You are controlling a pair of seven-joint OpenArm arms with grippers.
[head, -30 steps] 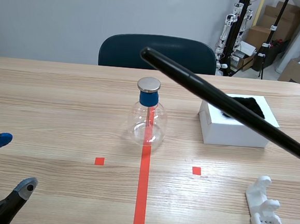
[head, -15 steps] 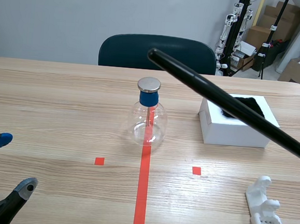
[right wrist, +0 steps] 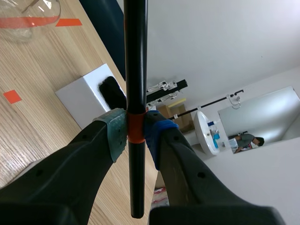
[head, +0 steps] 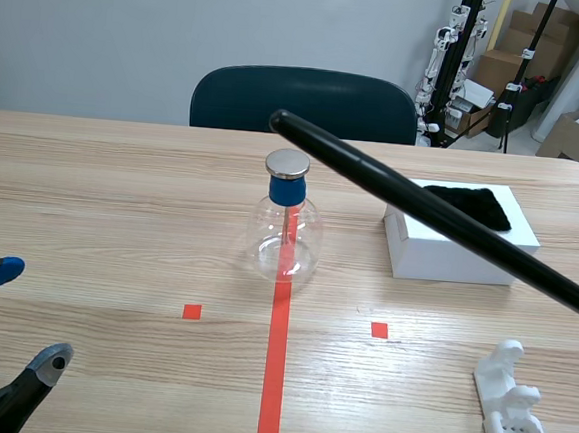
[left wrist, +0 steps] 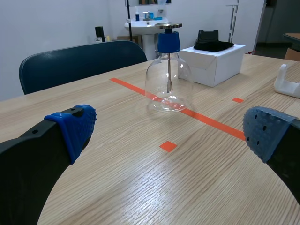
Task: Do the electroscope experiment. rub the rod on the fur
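A long black rod [head: 430, 213] slants across the scene from the right edge up to a tip above the electroscope. My right gripper [right wrist: 136, 133] is shut on the rod [right wrist: 135, 56] at an orange band. Black fur [head: 468, 204] lies on top of a white box [head: 457, 252] at the right; the rod passes just in front of and above it, and contact cannot be told. The electroscope [head: 286, 221], a clear flask with a blue collar and metal disc, stands mid-table on the red line. My left gripper [left wrist: 168, 133] rests open low at the left, well short of the flask [left wrist: 168, 79].
A white plastic stand [head: 509, 396] sits at the front right of the table. A dark chair [head: 303, 102] stands behind the far edge. Boxes and stands clutter the room's back right.
The rod's tip shifted barely right and then back left and slightly down. The left arm stayed still.
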